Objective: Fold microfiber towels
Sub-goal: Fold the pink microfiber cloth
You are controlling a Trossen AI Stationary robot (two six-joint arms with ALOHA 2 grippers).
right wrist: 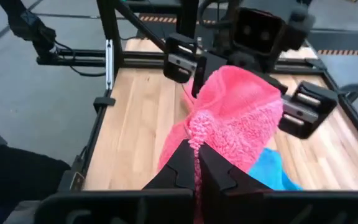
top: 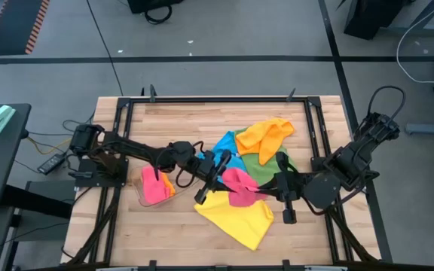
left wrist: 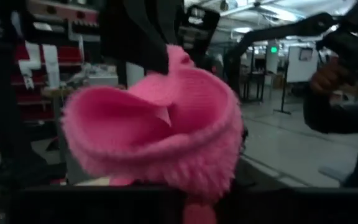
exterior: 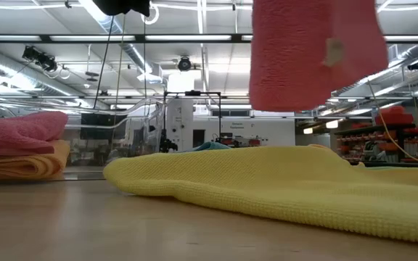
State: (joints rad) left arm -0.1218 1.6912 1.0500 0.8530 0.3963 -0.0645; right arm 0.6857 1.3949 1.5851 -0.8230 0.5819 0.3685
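A pink microfiber towel (top: 241,184) hangs in the air between my two grippers, above a yellow towel (top: 236,217) that lies spread on the table. My right gripper (right wrist: 197,165) comes from the table's right and is shut on it. My left gripper (top: 223,179) comes from the left and is shut on its other side. In the low view the pink towel (exterior: 310,54) hangs clear of the yellow towel (exterior: 281,181). Orange (top: 266,135), blue (top: 228,147) and green (top: 266,167) towels lie heaped behind. My left gripper has a bunched part of the pink towel (left wrist: 197,208) between its fingers, coming about level from the table's left. The towel bulges over the fingertips and hides them, so edge or fold cannot be told. My right gripper pinches a thin gathered edge of the pink towel (right wrist: 194,138) between its two fingers, slanting down from the table's right. The towel swells out beyond the fingertips and hangs clear of the table.
A clear tray (top: 143,197) at the left holds a folded pink towel (exterior: 20,130) lying on a folded orange one (exterior: 20,167). Bare wood shows along the near edge and far left. A black frame rail (top: 217,99) runs round the table top.
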